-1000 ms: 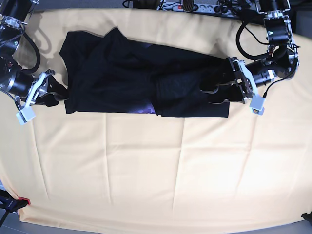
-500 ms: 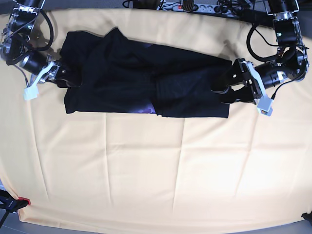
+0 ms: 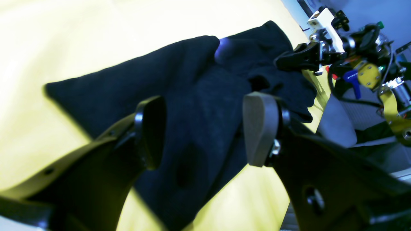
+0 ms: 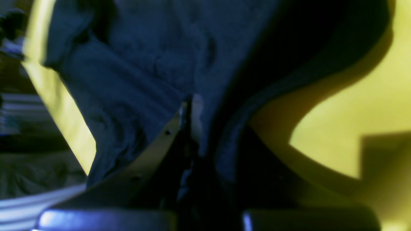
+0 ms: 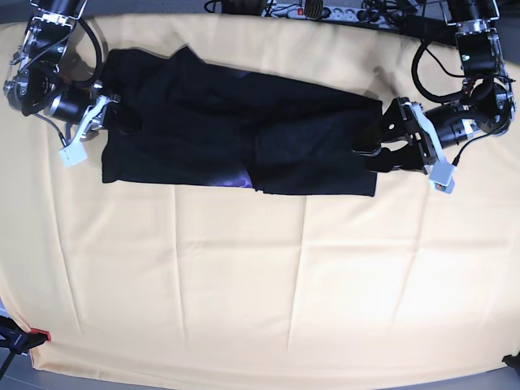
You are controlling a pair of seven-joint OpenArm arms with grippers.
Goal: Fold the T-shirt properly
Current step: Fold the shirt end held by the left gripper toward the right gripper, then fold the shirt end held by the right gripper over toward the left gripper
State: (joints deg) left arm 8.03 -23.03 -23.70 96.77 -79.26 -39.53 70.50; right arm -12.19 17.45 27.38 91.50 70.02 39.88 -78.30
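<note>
The black T-shirt [image 5: 236, 130] lies in a long, folded strip across the back of the pale yellow cloth, with a sliver of purple print [image 5: 240, 180] at its front edge. My left gripper [image 5: 367, 151] is open at the shirt's right end. In the left wrist view its fingers [image 3: 259, 128] stand wide apart high above the black fabric [image 3: 192, 80]. My right gripper [image 5: 114, 118] is at the shirt's left end. In the right wrist view it [image 4: 190, 110] is shut on a fold of the shirt [image 4: 144, 57].
The pale yellow cloth [image 5: 268, 276] covers the whole table. A power strip and cables [image 5: 313, 10] lie along the back edge. A red and black clamp [image 5: 28, 335] holds the front left corner.
My right gripper moved in from the left side onto the shirt's left end and shut on it. The shirt slid slightly left. My left gripper drew back to the right end and stays open.
</note>
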